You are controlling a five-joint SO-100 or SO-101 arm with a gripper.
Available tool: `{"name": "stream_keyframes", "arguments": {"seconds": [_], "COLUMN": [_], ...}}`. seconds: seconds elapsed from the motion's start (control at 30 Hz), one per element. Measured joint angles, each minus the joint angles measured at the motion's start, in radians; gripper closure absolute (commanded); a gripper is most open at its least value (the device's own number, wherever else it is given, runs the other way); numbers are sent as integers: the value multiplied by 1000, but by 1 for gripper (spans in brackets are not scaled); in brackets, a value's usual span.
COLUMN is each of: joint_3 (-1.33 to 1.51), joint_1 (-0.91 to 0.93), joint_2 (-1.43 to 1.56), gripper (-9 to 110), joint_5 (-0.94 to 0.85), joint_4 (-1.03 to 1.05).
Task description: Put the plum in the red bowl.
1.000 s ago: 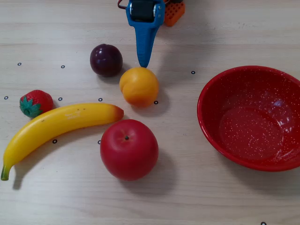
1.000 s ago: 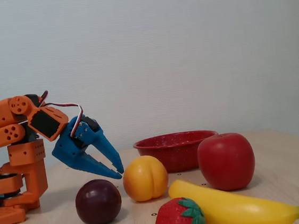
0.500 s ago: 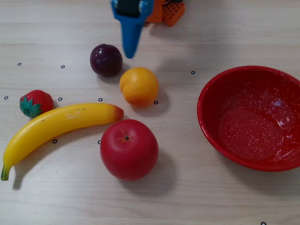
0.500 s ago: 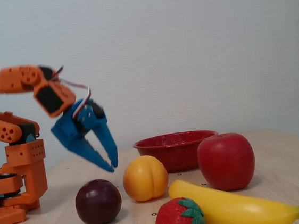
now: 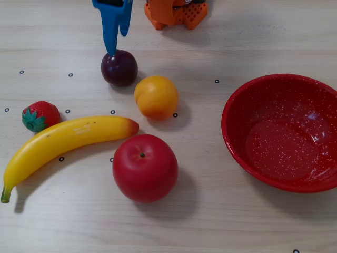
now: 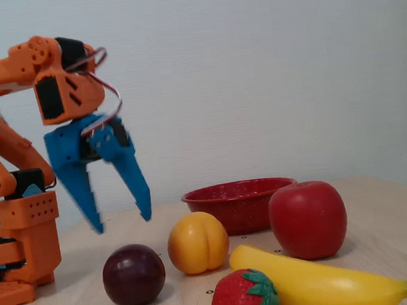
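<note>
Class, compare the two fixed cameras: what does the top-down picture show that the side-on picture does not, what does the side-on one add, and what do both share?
Only the top-down view shows the red bowl's speckled inside, with nothing in it, and how the small ring marks are dotted over the table.

Only the side-on view shows most of the orange arm, the pale wall, and that the open blue gripper hangs above the plum, not touching it.

Both show the plum, orange fruit, apple, banana, strawberry and gripper.
</note>
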Motion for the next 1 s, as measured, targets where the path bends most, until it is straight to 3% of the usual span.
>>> {"name": "stream_keyframes", "arguments": {"seconds": [0.33, 1.0], "joint_3": [-63, -91], "joint_1": [-41, -44], "joint_2": [-196, -437], "gripper": [49, 49], "joint_5": [84, 166], "joint_4": [57, -72]}}
